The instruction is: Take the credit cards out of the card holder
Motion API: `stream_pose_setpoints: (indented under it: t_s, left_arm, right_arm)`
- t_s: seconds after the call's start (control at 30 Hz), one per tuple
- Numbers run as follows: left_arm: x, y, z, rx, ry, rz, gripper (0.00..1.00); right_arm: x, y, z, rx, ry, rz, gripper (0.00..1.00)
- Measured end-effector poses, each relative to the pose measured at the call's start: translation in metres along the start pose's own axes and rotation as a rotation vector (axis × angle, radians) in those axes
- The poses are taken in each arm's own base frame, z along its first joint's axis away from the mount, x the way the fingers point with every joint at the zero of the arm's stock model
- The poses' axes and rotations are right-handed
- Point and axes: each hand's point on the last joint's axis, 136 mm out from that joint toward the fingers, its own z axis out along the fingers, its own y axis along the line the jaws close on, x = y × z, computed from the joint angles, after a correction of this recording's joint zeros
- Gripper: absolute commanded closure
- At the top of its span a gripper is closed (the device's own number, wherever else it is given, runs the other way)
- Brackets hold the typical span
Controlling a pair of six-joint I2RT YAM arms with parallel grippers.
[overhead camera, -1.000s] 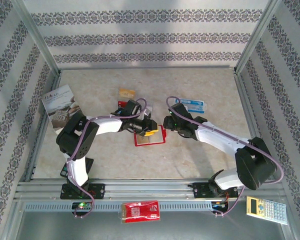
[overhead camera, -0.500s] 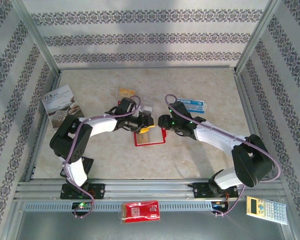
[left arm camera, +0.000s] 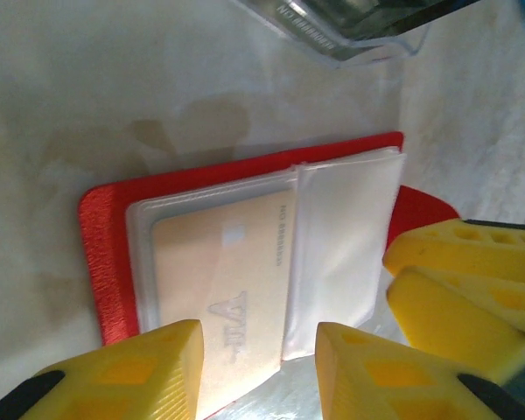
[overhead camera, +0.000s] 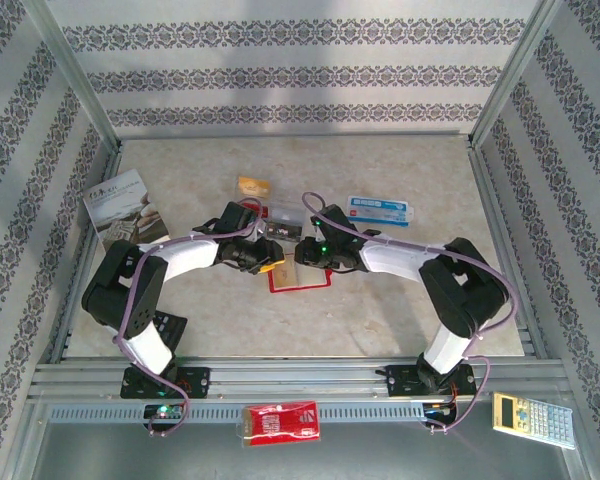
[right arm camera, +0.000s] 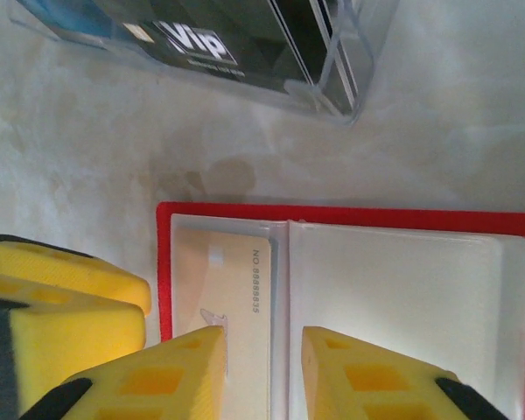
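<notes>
The red card holder (overhead camera: 305,275) lies open on the table, with its pale clear pockets (left arm camera: 341,227) facing up. A pale cream credit card (left arm camera: 236,280) sits in its left pocket (right arm camera: 232,289), and the other pocket (right arm camera: 394,289) looks empty. My left gripper (left arm camera: 258,372) hovers open over that card's near end, one yellow finger on each side. My right gripper (right arm camera: 264,372) is open too and straddles the fold beside the card. The two grippers (overhead camera: 275,258) (overhead camera: 300,254) nearly meet over the holder's upper left corner. An orange-yellow card (overhead camera: 252,185) lies behind.
A clear case (right arm camera: 227,44) with a dark VIP card lies just behind the holder. A blue card in a clear sleeve (overhead camera: 382,210) is at the back right and a booklet (overhead camera: 123,205) at the left. A red packet (overhead camera: 278,421) and a calculator (overhead camera: 533,419) lie on the front rail.
My right gripper has swung left to the holder's left half and its jaws have narrowed. The left gripper has drawn back slightly to the left.
</notes>
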Motion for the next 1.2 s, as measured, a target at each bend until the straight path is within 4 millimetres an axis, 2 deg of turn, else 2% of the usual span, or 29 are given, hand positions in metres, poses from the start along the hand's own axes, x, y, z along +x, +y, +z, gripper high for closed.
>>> stream_pose_setpoints:
  t_s: [0.13,0.3,0.87,1.2]
  left_arm:
    - [0.0,0.01,0.001,-0.078,0.008,0.01,0.62]
    - [-0.002,0.008,-0.001,-0.172,0.002,0.075,0.62]
    - [0.003,0.018,0.018,-0.347,0.079,0.167,0.58]
    - [0.003,0.024,0.019,-0.401,0.095,0.18,0.67]
  right_arm:
    - [0.008,-0.003,0.009,-0.008,0.043,0.016,0.73]
    - [0.011,0.0,0.012,-0.029,0.063,0.029,0.76]
    - [0.002,-0.004,0.015,-0.069,0.065,0.066,0.81]
    - [0.007,-0.007,0.016,-0.079,0.08,0.069,0.83]
